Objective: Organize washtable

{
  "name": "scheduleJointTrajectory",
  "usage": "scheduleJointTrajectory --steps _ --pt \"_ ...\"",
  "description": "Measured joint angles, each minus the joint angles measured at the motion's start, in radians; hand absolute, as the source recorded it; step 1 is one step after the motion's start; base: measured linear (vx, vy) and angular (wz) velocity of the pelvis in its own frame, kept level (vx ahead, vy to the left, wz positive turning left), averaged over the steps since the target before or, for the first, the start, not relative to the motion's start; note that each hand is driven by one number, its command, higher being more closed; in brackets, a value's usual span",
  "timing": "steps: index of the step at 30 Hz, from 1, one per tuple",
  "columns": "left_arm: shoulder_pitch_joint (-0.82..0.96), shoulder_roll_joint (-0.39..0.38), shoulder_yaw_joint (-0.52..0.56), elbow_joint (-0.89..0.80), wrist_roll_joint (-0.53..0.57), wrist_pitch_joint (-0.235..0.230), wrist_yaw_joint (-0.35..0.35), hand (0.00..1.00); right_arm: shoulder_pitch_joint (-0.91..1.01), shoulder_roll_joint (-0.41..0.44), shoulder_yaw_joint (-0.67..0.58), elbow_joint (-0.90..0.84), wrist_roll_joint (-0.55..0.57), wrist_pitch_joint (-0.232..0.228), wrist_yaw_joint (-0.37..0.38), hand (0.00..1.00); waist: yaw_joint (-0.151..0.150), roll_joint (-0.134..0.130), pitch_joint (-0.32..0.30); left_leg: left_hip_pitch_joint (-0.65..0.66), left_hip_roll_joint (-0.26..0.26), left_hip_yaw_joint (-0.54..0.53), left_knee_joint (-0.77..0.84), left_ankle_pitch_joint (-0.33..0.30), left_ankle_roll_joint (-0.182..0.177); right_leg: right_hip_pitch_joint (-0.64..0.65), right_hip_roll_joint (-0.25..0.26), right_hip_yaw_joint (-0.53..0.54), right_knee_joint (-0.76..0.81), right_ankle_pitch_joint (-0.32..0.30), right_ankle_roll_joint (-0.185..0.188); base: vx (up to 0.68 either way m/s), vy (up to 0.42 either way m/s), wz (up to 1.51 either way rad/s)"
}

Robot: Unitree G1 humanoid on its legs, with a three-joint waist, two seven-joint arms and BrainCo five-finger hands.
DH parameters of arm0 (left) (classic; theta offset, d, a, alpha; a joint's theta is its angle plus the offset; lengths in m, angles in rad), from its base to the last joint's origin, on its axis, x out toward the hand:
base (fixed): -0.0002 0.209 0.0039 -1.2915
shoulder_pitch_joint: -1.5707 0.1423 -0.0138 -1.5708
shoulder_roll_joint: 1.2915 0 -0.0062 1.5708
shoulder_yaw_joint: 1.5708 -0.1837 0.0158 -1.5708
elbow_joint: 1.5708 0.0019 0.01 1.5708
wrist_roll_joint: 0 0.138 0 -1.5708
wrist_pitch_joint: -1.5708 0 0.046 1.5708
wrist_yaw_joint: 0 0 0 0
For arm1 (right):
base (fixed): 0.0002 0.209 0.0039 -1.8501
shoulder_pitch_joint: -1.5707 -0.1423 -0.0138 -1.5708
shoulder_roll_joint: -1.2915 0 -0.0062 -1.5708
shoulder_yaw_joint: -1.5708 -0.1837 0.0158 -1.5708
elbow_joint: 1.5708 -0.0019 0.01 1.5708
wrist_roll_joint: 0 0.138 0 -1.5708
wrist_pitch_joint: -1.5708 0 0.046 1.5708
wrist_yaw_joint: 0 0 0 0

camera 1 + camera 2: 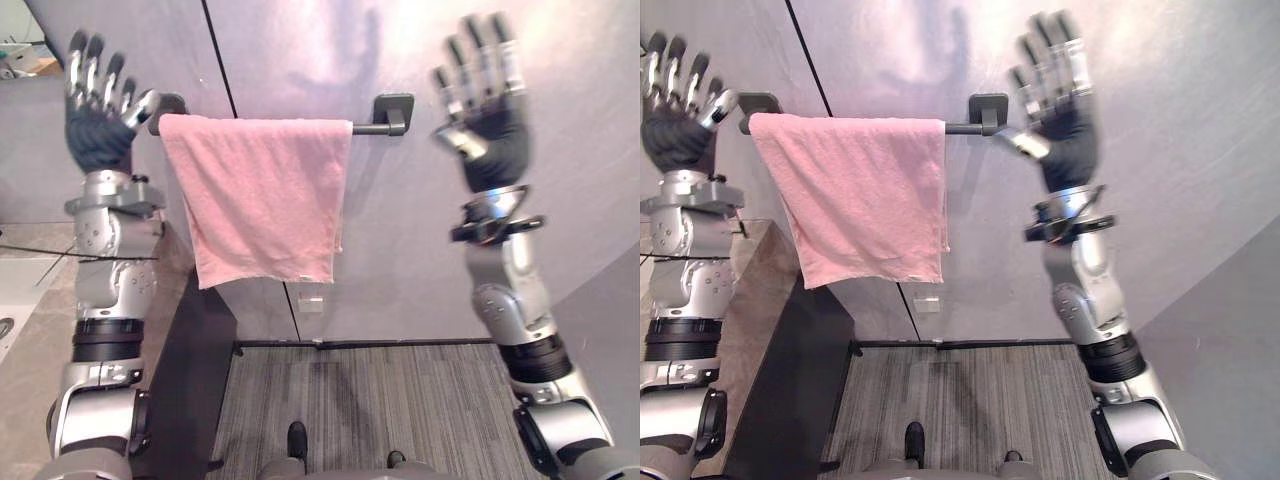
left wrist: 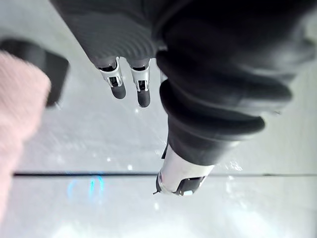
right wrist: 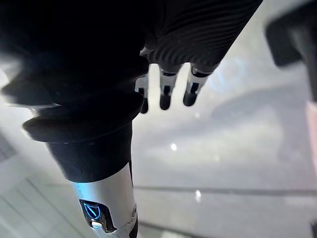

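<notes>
Both hands open, holding nothing — L hand [image 1: 98, 110] by rail [image 1: 365, 128] end, R hand [image 1: 490, 95] past bracket [image 1: 393, 108] — a lopsided tug could slide towel [image 1: 260, 195] off.

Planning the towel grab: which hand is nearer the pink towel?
Left. The left hand is up beside the towel's upper corner; the right hand is past the bar's far bracket.

One pink towel [image 1: 262, 195], one towel bar [image 1: 367, 129]
</notes>
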Motion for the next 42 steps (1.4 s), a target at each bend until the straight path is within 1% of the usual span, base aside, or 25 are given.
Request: scheduleJointTrajectory --steps 1,3,7,9,14,19,21,23,26,29,30,31,35,39,42 --pt "0.0 0.0 -0.012 -0.011 0.0 -0.003 -0.009 0.0 0.0 0.001 0.027 0.005 0.004 0.007 0.016 0.0 -0.001 0.001 -0.002 0.002 -0.001 -0.003 0.0 0.0 0.0 0.006 -0.001 -0.005 -0.004 0.0 0.0 0.03 -0.006 0.19" --pt "0.0 0.0 -0.06 -0.049 -0.001 -0.012 -0.036 0.0 -0.007 0.001 0.121 0.036 0.006 0.036 0.065 0.0 0.004 0.0 -0.018 0.003 -0.005 -0.015 0.0 0.0 0.0 0.016 -0.002 -0.016 -0.009 0.001 0.0 0.04 -0.007 0.15" --pt "0.026 0.001 -0.092 -0.11 -0.008 -0.016 -0.078 0.0 -0.024 -0.002 0.234 0.099 0.025 0.068 0.132 0.0 0.014 0.0 -0.024 0.005 -0.005 -0.025 0.0 0.001 0.0 0.025 -0.002 -0.024 -0.014 0.0 0.0 0.03 -0.016 0.07" --pt "0.065 0.001 -0.126 -0.14 -0.01 -0.019 -0.109 0.0 -0.024 -0.023 0.289 0.123 0.038 0.08 0.16 0.0 0.028 0.001 -0.025 0.005 -0.005 -0.031 0.0 0.001 0.0 0.029 -0.002 -0.03 -0.017 0.0 0.0 0.03 -0.017 0.07" --pt "0.181 0.001 -0.154 -0.152 -0.032 -0.014 -0.16 0.0 -0.024 -0.037 0.352 0.163 0.039 0.088 0.195 0.0 0.03 0.002 -0.03 0.004 -0.006 -0.05 0.0 0.004 -0.003 0.043 -0.001 -0.046 -0.026 0.0 -0.001 0.03 -0.018 0.11" --pt "0.262 0.014 -0.17 -0.152 -0.064 0.004 -0.196 0.0 -0.024 -0.05 0.376 0.202 0.038 0.088 0.195 0.0 0.037 0.007 -0.04 -0.008 -0.006 -0.072 0.0 0.006 -0.005 0.043 -0.001 -0.068 -0.027 -0.003 -0.004 0.02 -0.016 0.11" --pt "0.31 0.038 -0.197 -0.154 -0.091 0.021 -0.222 0.0 -0.024 -0.056 0.385 0.228 0.039 0.089 0.195 0.0 0.053 0.01 -0.041 -0.01 -0.006 -0.074 0.0 0.006 -0.005 0.042 0.0 -0.07 -0.028 -0.004 -0.007 0.02 -0.013 0.03" --pt "0.341 0.041 -0.205 -0.159 -0.093 0.031 -0.236 0.0 -0.024 -0.063 0.385 0.25 0.039 0.089 0.193 0.0 0.056 0.011 -0.041 -0.019 -0.003 -0.083 0.0 0.004 -0.004 0.04 0.0 -0.075 -0.029 -0.007 -0.009 0.02 -0.015 0.14" --pt "0.359 0.056 -0.241 -0.158 -0.111 0.033 -0.247 0.0 -0.024 -0.077 0.384 0.274 0.043 0.089 0.192 0.0 0.059 0.01 -0.041 -0.046 -0.003 -0.093 0.001 0.004 -0.004 0.024 -0.001 -0.093 -0.03 -0.007 -0.009 0.01 -0.016 0.19" --pt "0.36 0.057 -0.244 -0.158 -0.13 0.033 -0.246 0.0 -0.024 -0.067 0.383 0.29 0.045 0.09 0.189 0.0 0.066 0.01 -0.04 -0.064 -0.003 -0.092 0.001 0.006 -0.003 0.01 -0.002 -0.098 -0.028 -0.006 -0.007 0.03 -0.013 0.07" --pt "0.36 0.064 -0.247 -0.158 -0.131 0.033 -0.246 0.0 -0.024 -0.066 0.381 0.294 0.045 0.089 0.186 0.0 0.076 0.008 -0.039 -0.066 -0.004 -0.091 0.001 0.008 -0.003 0.008 -0.003 -0.098 -0.027 -0.007 -0.005 0.06 -0.015 -0.01" --pt "0.36 0.071 -0.254 -0.158 -0.132 0.032 -0.245 0.0 -0.024 -0.062 0.378 0.302 0.045 0.089 0.183 0.0 0.08 0.007 -0.038 -0.066 -0.004 -0.09 0.001 0.008 -0.003 0.007 -0.003 -0.098 -0.026 -0.008 -0.005 0.05 -0.015 0.0" --pt "0.36 0.078 -0.27 -0.149 -0.132 0.031 -0.241 0.0 -0.031 -0.035 0.335 0.328 0.045 0.089 0.163 0.0 0.084 0.007 -0.029 -0.084 -0.003 -0.091 0.001 0.008 -0.004 -0.014 -0.001 -0.1 -0.014 -0.016 -0.007 0.03 -0.018 0.01" --pt "0.334 0.078 -0.27 -0.141 -0.132 0.031 -0.218 0.0 -0.101 -0.027 0.303 0.351 0.044 0.086 0.133 0.0 0.083 0.007 0.022 -0.095 -0.004 -0.089 0.001 0.009 -0.004 -0.032 -0.001 -0.1 0.002 -0.023 -0.008 0.01 -0.006 0.0" --pt "0.283 0.078 -0.27 -0.107 -0.132 0.031 -0.196 0.0 -0.126 -0.015 0.266 0.353 0.043 0.083 0.113 0.0 0.084 0.007 0.032 -0.121 -0.005 -0.086 0.001 0.02 -0.003 -0.065 -0.003 -0.099 0.018 -0.032 -0.006 0.03 -0.016 0.01"
